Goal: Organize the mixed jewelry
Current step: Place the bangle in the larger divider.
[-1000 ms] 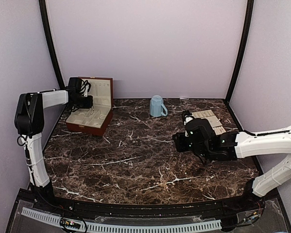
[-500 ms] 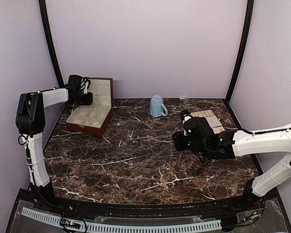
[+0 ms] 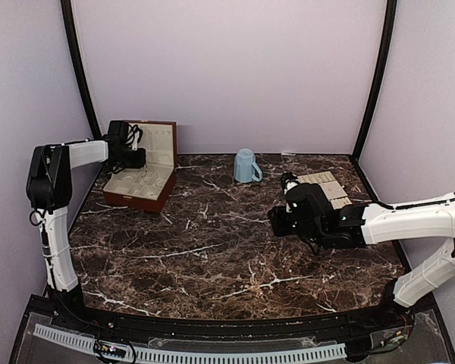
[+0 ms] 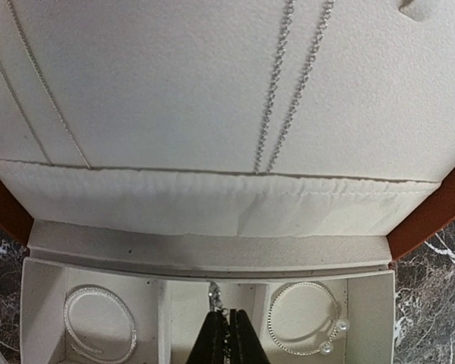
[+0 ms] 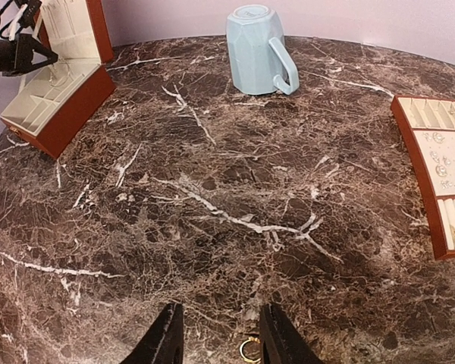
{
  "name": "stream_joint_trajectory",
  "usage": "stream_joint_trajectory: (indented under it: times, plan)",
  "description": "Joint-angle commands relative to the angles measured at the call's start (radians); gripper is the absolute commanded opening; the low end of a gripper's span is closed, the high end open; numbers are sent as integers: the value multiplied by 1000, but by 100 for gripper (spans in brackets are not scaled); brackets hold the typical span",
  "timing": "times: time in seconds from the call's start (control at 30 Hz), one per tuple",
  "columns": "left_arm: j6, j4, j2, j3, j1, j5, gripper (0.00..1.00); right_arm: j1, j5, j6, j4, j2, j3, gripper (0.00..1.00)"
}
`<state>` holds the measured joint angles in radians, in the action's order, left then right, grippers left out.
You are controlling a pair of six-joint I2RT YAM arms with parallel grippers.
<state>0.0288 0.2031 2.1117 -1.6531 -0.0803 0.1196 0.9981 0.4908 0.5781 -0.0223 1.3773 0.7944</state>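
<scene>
Two arms (image 3: 83, 154) (image 3: 409, 216) extended, left jaws above box (image 3: 136, 202)

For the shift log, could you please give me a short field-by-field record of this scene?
left gripper: shut on thin chain, over the wooden box
right gripper: open, over the table
gold ring: on table, between the right gripper's fingers
box compartments: plain bracelet in one, pearl-tipped bracelet in another
tray: holds small glinting pieces
mug: light blue, far side
</scene>
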Motion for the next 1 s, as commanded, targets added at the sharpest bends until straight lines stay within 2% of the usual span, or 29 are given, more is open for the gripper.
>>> stream_joint_trajectory:
  times: [0.0, 0.57, 0.97]
  plan:
    - [-12, 2, 13, 14, 8, 18, 5, -10, -5, -2, 27, 10, 34, 35]
    - [-63, 36, 31, 29, 8, 62, 5, -10, -6, 0, 25, 10, 37, 35]
    - [-75, 55, 58, 15, 8, 25, 5, -10, -1, 2, 25, 4, 37, 35]
